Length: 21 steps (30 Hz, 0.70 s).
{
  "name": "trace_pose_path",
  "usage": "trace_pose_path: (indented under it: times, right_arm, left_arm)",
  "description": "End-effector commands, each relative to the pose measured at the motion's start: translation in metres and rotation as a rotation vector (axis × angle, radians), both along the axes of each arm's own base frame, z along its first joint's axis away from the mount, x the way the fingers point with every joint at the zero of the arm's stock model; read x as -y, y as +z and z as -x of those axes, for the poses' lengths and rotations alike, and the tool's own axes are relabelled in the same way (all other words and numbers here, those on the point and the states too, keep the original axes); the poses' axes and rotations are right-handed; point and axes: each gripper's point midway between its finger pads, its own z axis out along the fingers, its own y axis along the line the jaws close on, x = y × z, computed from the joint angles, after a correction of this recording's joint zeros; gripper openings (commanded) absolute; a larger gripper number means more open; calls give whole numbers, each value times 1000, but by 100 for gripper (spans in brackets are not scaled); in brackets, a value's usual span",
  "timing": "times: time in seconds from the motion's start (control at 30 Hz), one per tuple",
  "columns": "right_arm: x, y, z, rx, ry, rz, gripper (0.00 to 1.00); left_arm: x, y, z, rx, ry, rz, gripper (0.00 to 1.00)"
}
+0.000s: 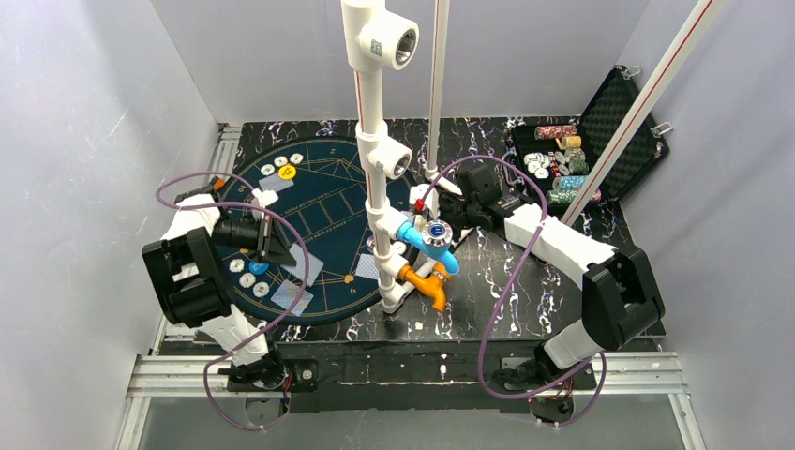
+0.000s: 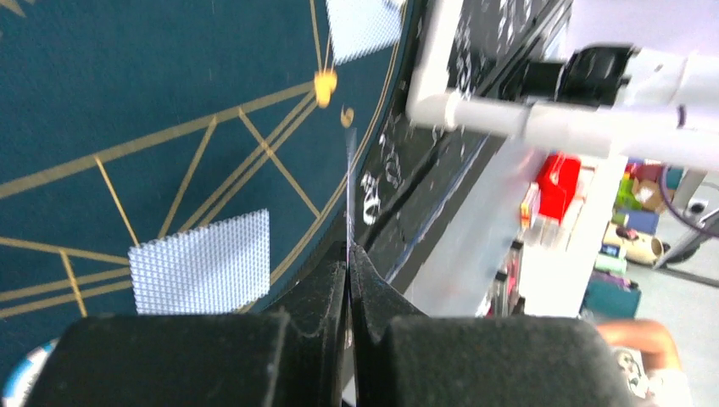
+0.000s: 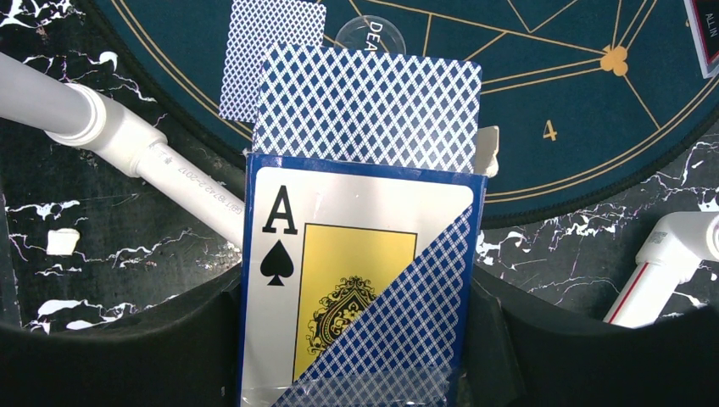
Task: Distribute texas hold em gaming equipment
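Top external: looks like dealing in mid-round. Finds the left gripper (image 1: 274, 242) over the nine o'clock side of the round mat (image 1: 323, 186), with face-down cards (image 1: 305, 266) lying toward six and seven o'clock of it and chips (image 1: 281, 165) clustered near eleven. Places the right gripper (image 1: 442, 202) just off the mat's three o'clock rim, beside the white pipe frame (image 1: 375, 122).

Left wrist: shows the jaws pinched tight on a single card (image 2: 349, 182). Seen edge-on, a thin line running toward twelve o'clock, standing on edge and not flat. Probably calls next for laying it flat over the seat due a card, then parting the jaws.

Right wrist: shows the fingers (image 3: 110, 356) clamped on either side of the card box (image 3: 356, 280), ace of spades outward, long axis toward twelve o'clock. Has the deck (image 3: 369, 106) poking from the open top toward the mat. Needs only a steady hold for the next draw.
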Motion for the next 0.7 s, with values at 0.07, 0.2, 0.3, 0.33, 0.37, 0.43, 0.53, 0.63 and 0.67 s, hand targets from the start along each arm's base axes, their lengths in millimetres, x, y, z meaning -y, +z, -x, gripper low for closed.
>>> trace_pose_path:
  times: [0.07, 0.2, 0.3, 0.33, 0.37, 0.43, 0.53, 0.63, 0.67]
  right_arm:
    - [-3, 18, 1, 62, 19, -47, 1]
    - [-2, 18, 0, 61, 15, -40, 1]
    - [-2, 17, 1, 59, 18, -37, 1]
    - [-2, 16, 0, 57, 19, -37, 1]
    - [-3, 17, 0, 58, 19, -38, 1]
    - [-4, 17, -1, 57, 19, -39, 1]
    - [-4, 17, -1, 55, 19, -39, 1]
    - [-3, 17, -1, 54, 17, -34, 1]
    - [-3, 16, -1, 54, 18, -33, 1]
  left_arm:
    - [-11, -33, 52, -100, -155, -65, 0]
    - [-17, -56, 64, -157, -199, -99, 0]
    - [-22, -70, 66, -172, -205, -129, 0]
    - [-23, -75, 65, -171, -201, -141, 0]
    - [-24, -78, 64, -179, -192, -152, 0]
    - [-28, -85, 59, -184, -163, -187, 5]
    - [-34, -89, 49, -154, -129, -233, 18]
    - [-38, -83, 37, -97, -95, -274, 31]
    - [-39, -78, 32, -73, -83, -282, 37]
